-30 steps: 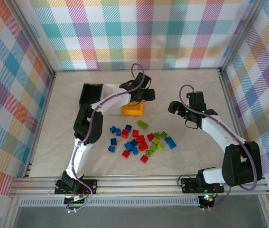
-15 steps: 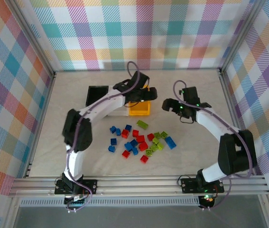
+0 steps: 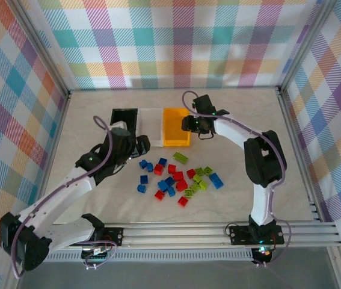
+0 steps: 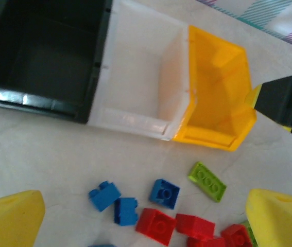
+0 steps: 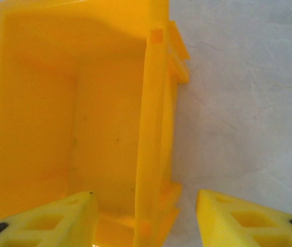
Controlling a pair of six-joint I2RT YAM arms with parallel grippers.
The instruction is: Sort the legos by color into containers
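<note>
**Right gripper astride the yellow bin's wall, left gripper wide open by the bricks**

3 small open rectangular plastic bins stand side by side toward the far side of the table: the black bin (image 3: 124, 120) on the left, the white bin (image 3: 149, 120) in the middle and the orange-yellow bin (image 3: 176, 127) on the right, each touching the next.

The right gripper (image 5: 144, 198) straddles the orange-yellow bin's right wall. Its jaws are partly open, with 1 finger inside the bin and 1 outside. There is a gap on each side of the wall, and the gripper holds nothing.

The left gripper (image 4: 144, 200) sits just near of the white bin. Its jaws are spread wide and empty.

The small red, blue and lime-green studded plastic bricks (image 3: 179, 177) lie scattered on the table near of the bins. The pile's left edge is just right of the left gripper.
</note>
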